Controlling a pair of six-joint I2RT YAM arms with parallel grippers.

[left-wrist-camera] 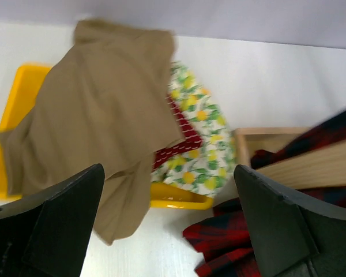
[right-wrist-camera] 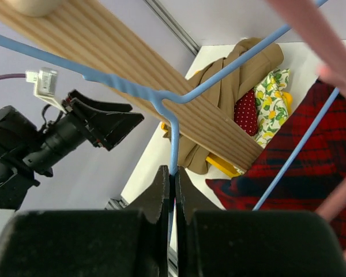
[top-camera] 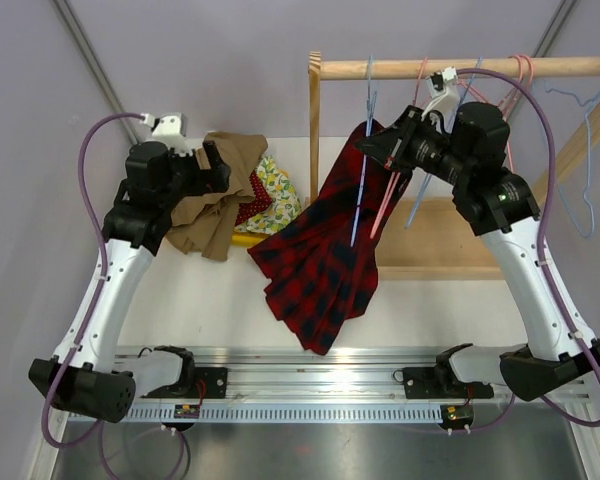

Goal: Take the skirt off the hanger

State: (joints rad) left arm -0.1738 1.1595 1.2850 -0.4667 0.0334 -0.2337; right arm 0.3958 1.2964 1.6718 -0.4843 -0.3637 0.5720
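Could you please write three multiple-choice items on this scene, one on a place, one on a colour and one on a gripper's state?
1. Where does the tan garment lie?
A. over the yellow tray
B. on the floor
C. in a closed box

2. What colour is the hanger wire between the fingers of the right gripper?
A. pink
B. pale blue
C. white

3. How does the left gripper stand?
A. open, holding nothing
B. shut on nothing
C. shut on the tan garment

Answers:
1 A: the left wrist view shows it draped across the tray.
2 B: the right wrist view shows blue wire pinched by the shut fingers.
3 A: its fingers stand wide apart, touching nothing.
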